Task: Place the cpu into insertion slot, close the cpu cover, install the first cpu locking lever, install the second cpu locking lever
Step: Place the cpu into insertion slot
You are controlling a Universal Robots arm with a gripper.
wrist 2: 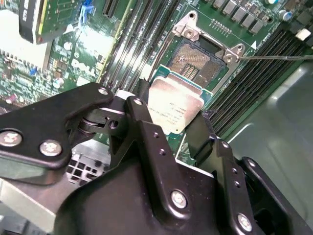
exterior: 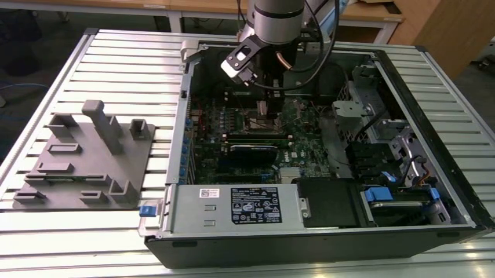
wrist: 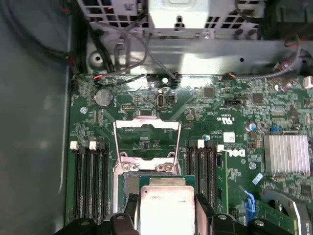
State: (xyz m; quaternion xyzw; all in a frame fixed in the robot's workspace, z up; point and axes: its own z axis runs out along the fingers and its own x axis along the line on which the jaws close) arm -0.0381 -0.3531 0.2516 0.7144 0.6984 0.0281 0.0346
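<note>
Pincer [wrist 2: 173, 115] was clamped on the cpu [wrist 2: 177, 95], which you held just above the open insertion slot [wrist 2: 198, 58], not yet seated; the cpu cover [wrist: 146, 126] stood raised off the slot.

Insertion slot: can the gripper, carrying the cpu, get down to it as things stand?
Probably yes. The gripper holds the cpu close over the insertion slot, whose dark centre lies bare. The cpu cover stands swung back off it, and nothing sits between chip and socket.

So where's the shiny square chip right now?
In the second wrist view the cpu is held in the gripper, right next to the bare insertion slot.
</note>
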